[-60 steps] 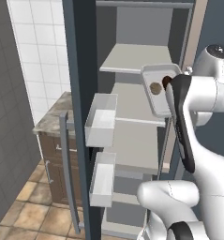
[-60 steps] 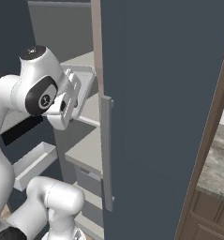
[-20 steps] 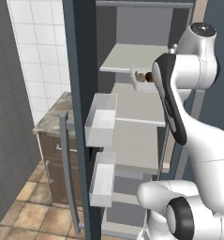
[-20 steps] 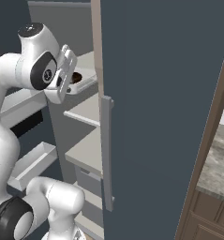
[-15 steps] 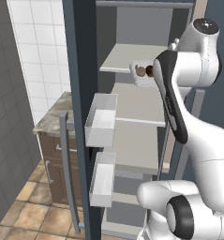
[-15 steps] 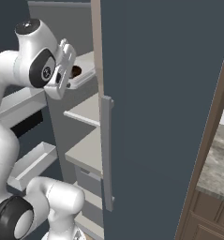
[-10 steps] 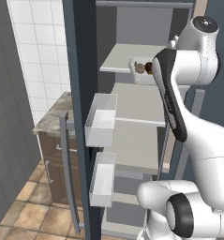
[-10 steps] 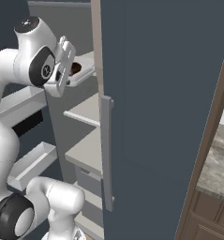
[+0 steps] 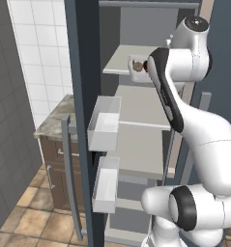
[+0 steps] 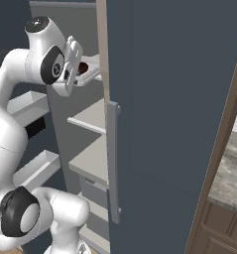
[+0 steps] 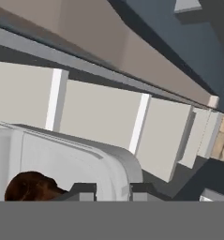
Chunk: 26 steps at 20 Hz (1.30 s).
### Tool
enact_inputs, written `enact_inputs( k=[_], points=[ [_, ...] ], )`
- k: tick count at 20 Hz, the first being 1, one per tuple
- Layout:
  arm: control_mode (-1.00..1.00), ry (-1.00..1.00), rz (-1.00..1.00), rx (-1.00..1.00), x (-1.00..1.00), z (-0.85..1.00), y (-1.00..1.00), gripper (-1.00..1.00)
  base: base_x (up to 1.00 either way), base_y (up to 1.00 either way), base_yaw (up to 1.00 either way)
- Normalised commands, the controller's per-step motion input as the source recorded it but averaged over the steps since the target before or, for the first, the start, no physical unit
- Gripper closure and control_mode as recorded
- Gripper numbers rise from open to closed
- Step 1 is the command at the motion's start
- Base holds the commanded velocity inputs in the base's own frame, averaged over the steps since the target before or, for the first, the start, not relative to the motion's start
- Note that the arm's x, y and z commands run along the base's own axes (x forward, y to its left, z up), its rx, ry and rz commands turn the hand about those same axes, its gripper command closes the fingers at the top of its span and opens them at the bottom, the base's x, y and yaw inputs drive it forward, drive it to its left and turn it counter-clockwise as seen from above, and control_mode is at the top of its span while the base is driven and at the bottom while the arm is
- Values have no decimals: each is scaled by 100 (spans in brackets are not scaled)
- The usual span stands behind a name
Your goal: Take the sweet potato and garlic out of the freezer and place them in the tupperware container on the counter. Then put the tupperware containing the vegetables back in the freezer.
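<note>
Left of the freezer, the counter no longer carries the tray, which hangs at the front edge of the freezer's top shelf with the sweet potato in it; garlic I cannot make out. The gripper is pinched shut on the tray's rim. The tray looks about level, its long axis seemingly running from the fingers into the freezer, so setting down and letting go are left.
</note>
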Motion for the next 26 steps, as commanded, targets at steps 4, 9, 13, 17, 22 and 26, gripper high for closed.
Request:
enact_inputs(
  k=[4,9,13,17,22,26],
  points=[
    [-100,0,0,0,48,0,8,100,0,0,0],
    [-100,0,0,0,50,0,1,100,0,0,0],
    [-100,0,0,0,54,0,0,100,0,0,0],
    [-100,0,0,0,59,0,0,100,0,0,0],
    [-100,1,0,0,60,0,0,100,0,0,0],
    [-100,6,0,0,59,0,0,100,0,0,0]
  ],
)
